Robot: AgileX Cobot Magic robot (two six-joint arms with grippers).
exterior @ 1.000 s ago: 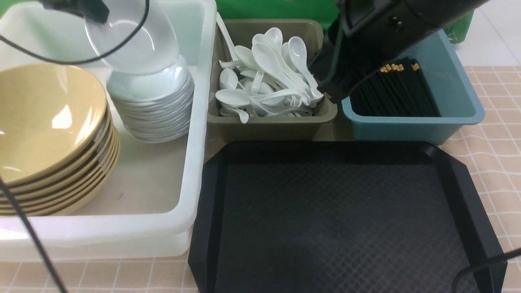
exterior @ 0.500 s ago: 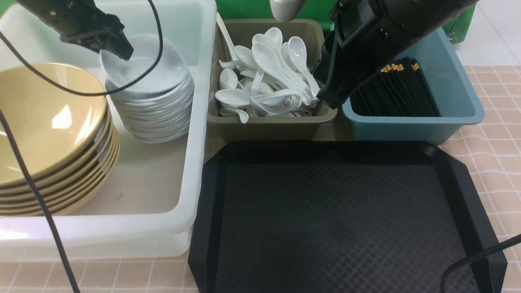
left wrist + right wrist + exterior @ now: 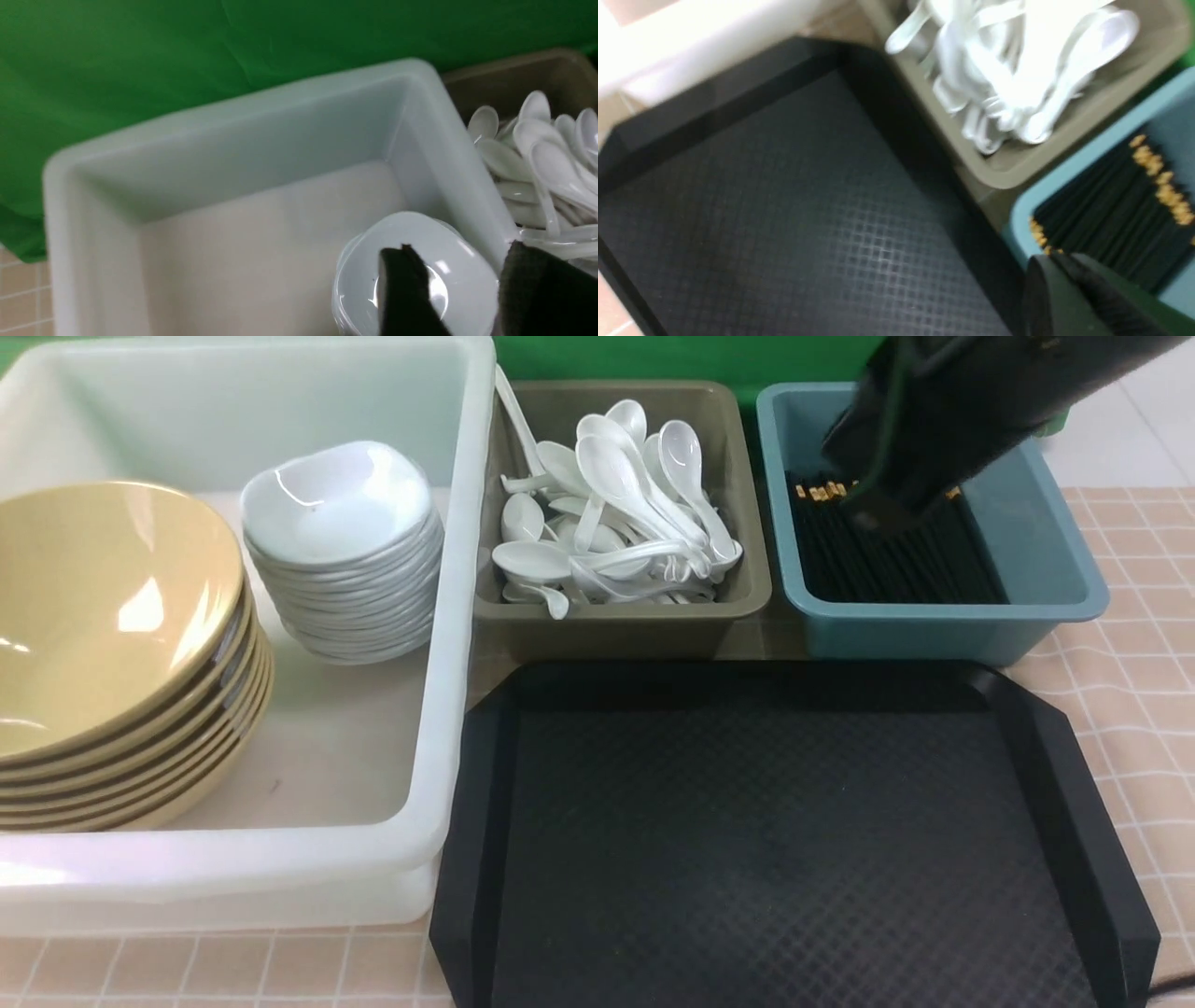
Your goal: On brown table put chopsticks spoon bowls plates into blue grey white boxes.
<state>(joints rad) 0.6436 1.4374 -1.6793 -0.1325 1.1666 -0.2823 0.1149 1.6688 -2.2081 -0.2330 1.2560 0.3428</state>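
Observation:
In the white box (image 3: 457, 616) a stack of yellow bowls (image 3: 103, 616) stands beside a stack of white plates (image 3: 341, 509). The grey box (image 3: 616, 630) holds several spoons (image 3: 607, 513). Black chopsticks (image 3: 896, 565) lie in the blue box (image 3: 934, 625). My left gripper (image 3: 460, 266) is outside the front view; it hangs open above the top plate (image 3: 411, 228), with nothing between its fingers (image 3: 402, 289). My right gripper (image 3: 878, 513) hovers over the chopsticks' (image 3: 1111, 210) gold ends, shut (image 3: 1059, 263), nothing seen in it.
A flat black tray (image 3: 775, 840) with nothing on it lies in front of the grey and blue boxes. The gridded table cloth (image 3: 1139, 616) shows at the right. A green backdrop (image 3: 140, 56) rises behind the boxes.
The left gripper opened, left a plate on top of the stack and drew out of the front view. The right arm swung right, from the grey box to over the blue box.

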